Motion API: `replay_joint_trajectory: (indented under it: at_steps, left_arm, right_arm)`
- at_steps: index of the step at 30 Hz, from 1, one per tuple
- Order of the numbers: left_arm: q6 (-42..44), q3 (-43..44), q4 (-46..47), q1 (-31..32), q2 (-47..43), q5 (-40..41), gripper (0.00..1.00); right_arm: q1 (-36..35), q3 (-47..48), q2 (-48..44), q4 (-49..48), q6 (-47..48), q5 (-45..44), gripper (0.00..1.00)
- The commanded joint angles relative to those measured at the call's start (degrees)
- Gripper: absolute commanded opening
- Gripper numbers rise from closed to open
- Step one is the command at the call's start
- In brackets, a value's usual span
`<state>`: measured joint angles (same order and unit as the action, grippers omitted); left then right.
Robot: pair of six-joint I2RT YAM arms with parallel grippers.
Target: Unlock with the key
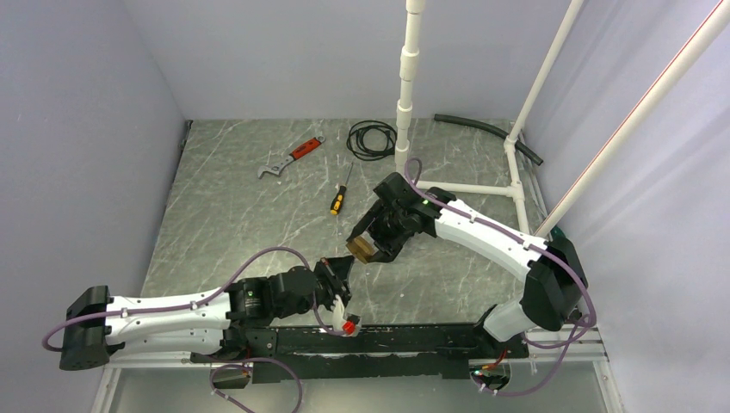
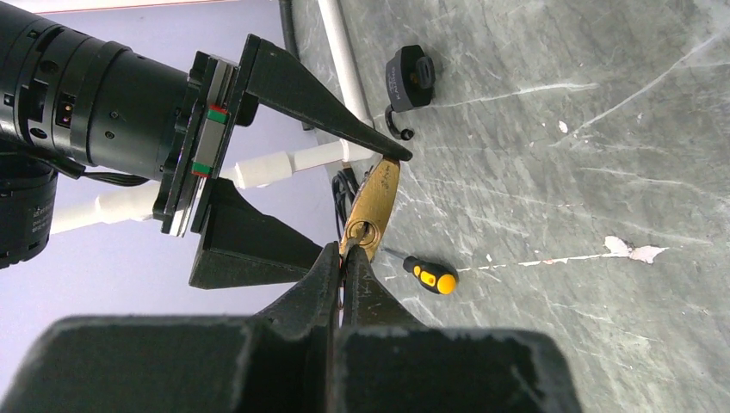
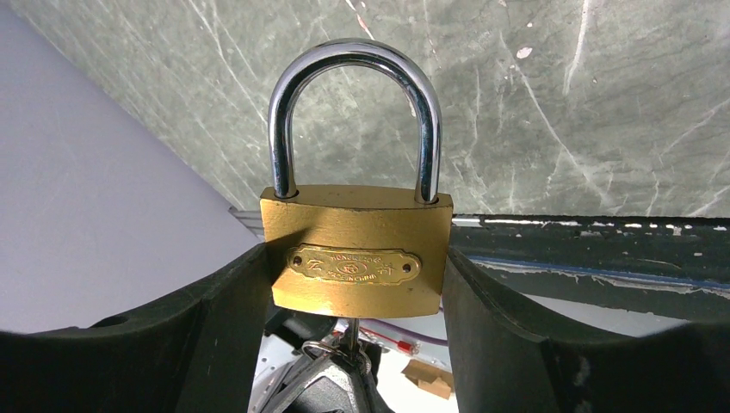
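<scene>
My right gripper is shut on the brass padlock and holds it above the table, its chrome shackle seated in the body. The padlock also shows in the top view and, from below, in the left wrist view. My left gripper is shut on the key, whose blade goes up into the keyhole in the padlock's underside. The key is mostly hidden between my left fingers. In the top view my left gripper sits just below and left of the right gripper.
A yellow-and-black screwdriver, a red-handled wrench and a coil of black cable lie at the back of the marble table. A white pipe frame stands at the back right. A black cap lies near it.
</scene>
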<state>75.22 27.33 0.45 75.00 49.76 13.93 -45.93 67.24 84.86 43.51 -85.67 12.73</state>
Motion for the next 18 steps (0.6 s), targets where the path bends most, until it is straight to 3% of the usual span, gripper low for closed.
replay_joint_trajectory:
  at_steps: [1,18]
  left_arm:
    - [0.9,-1.0,1.2,0.0,-0.7,2.0,0.00]
    - [6.9,-2.6,0.8,2.2,-2.0,6.7,0.00]
  right_arm:
    - [-1.4,4.7,-4.1,-3.5,-0.9,7.1,0.00]
    - [-0.4,4.2,-7.6,-3.3,-0.4,9.3,0.00]
